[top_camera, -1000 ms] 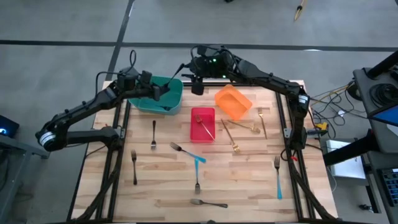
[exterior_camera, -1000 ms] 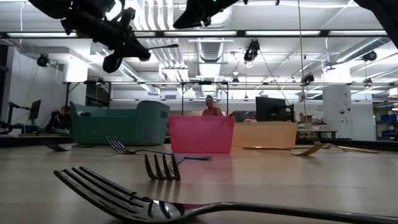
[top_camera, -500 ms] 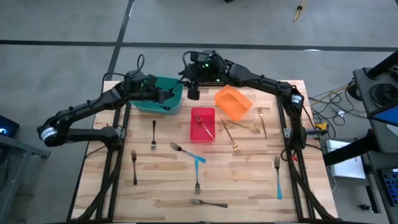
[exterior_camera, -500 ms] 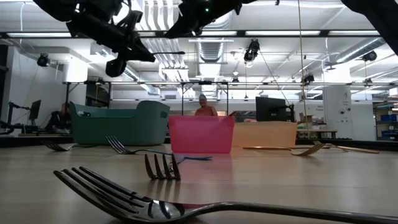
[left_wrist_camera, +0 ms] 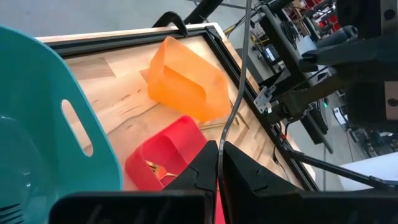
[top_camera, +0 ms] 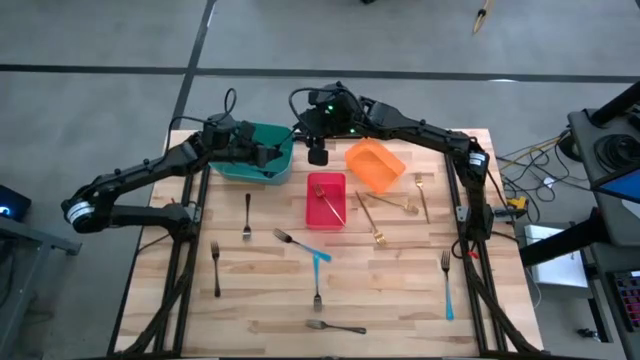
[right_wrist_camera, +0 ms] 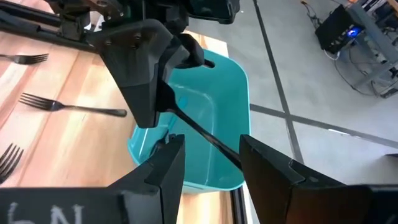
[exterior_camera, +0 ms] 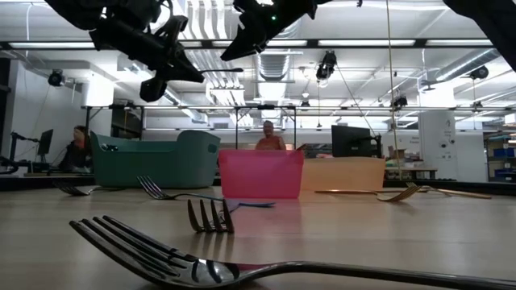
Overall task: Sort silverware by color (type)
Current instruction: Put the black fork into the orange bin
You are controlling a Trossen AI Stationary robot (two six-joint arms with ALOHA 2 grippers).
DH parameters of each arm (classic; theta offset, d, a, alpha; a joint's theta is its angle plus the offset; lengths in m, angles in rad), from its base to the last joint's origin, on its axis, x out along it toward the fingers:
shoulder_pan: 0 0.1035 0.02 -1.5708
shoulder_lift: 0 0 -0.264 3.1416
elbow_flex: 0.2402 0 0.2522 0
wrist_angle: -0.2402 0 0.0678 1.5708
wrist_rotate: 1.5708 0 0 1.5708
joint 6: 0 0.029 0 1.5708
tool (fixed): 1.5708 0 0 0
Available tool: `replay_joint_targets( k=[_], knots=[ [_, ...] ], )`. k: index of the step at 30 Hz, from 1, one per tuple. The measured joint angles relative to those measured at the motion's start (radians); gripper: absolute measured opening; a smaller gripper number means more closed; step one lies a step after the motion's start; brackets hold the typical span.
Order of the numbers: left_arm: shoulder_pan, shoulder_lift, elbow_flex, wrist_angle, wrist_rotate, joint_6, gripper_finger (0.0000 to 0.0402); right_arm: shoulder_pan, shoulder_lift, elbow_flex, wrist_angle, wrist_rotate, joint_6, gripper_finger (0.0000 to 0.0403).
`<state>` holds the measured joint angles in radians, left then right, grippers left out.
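The left pincer point(top_camera: 268, 153) is clamped on a thin dark-handled fork point(left_wrist_camera: 233, 106), holding it out level over the teal bin point(top_camera: 262, 150) at the worktop's far edge, left of centre. The right pincer point(top_camera: 318, 155), fingers apart and empty, hangs just beside it. From the right wrist view the fork's handle point(right_wrist_camera: 205, 138) runs between its fingers without touching them, so this looks like a hand-over being lined up, possibly because the fork's proper bin lies on the right arm's side.

Beyond them, the red bin point(top_camera: 326, 200) near the worktop's middle holds one gold fork point(top_camera: 327, 205), and the orange bin point(top_camera: 374, 163) sits tilted toward the far right. Three gold forks point(top_camera: 392, 206) lie beside it. Forks not yet sorted are scattered across the worktop's point(top_camera: 270, 300) near half, among them a blue-handled fork point(top_camera: 446, 284) near the right edge.
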<state>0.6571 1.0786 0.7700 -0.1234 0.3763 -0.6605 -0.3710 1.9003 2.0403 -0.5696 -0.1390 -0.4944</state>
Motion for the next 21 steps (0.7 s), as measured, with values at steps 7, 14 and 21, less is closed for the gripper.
replay_joint_targets(
  k=[7,14,21],
  knots=[
    [-0.024,0.000,0.000,0.022,0.014,-0.003,0.0000,0.002,0.000,0.000,-0.002,0.000,-0.021,0.0144],
    [-0.074,0.000,0.000,0.022,0.029,-0.021,0.0000,0.016,0.000,0.000,-0.032,-0.032,-0.046,0.0144],
    [-0.081,0.070,0.000,0.052,0.041,-0.090,0.0000,0.020,0.005,0.000,-0.074,-0.086,-0.064,0.0144]
  ],
)
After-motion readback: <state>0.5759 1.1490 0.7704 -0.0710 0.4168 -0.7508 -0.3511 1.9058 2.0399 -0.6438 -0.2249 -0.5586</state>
